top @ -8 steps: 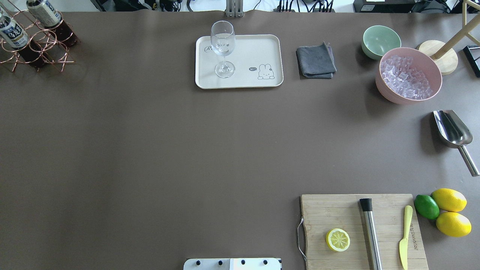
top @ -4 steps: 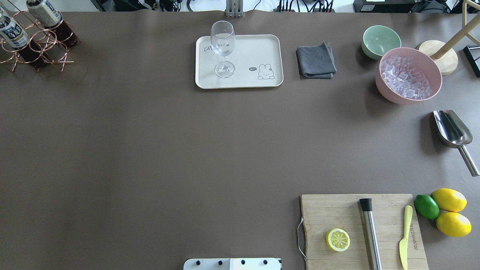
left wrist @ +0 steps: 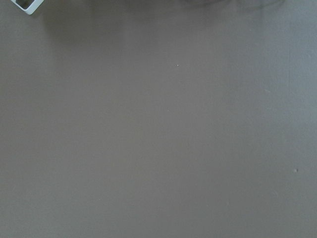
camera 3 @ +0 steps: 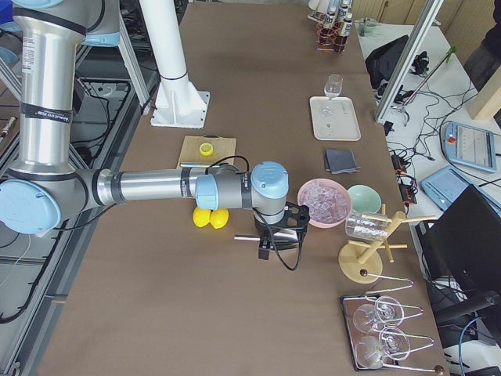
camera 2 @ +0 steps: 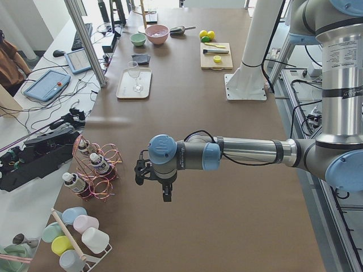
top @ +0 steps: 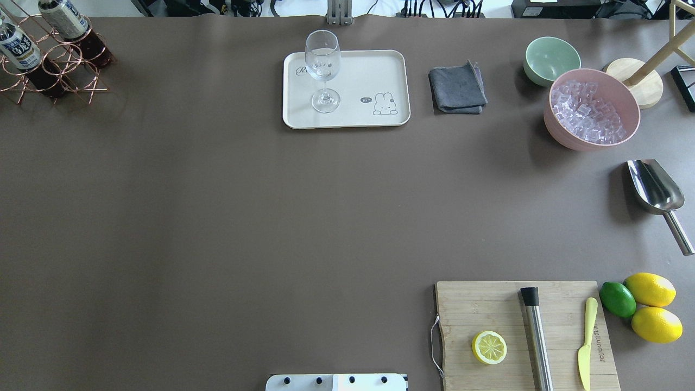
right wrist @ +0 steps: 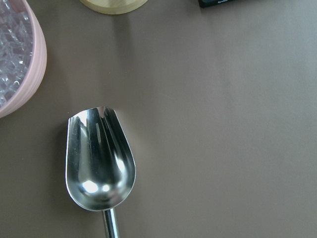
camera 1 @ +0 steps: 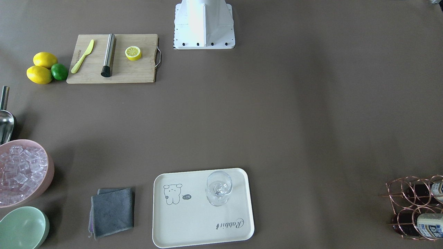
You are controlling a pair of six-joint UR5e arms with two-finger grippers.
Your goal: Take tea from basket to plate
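Observation:
Three tea bottles lie in a copper wire basket (top: 64, 54) at the far left corner; two show in the overhead view (top: 19, 50) (top: 69, 23), and they also show in the exterior left view (camera 2: 100, 165). The cream plate (top: 364, 73) with the rabbit drawing sits at the far middle and holds a stemmed glass (top: 323, 68). My left gripper (camera 2: 161, 187) shows only in the exterior left view, hanging above bare table beside the basket, apart from it. My right gripper (camera 3: 275, 249) shows in the exterior right view, above the steel scoop (right wrist: 99, 163). I cannot tell whether either is open or shut.
A grey cloth (top: 457, 89), a mint bowl (top: 551, 57) and a pink bowl of ice (top: 592, 108) stand right of the plate. A cutting board (top: 488, 307) with half a lemon, a steel muddler and a knife lies near right, lemons and a lime beside it.

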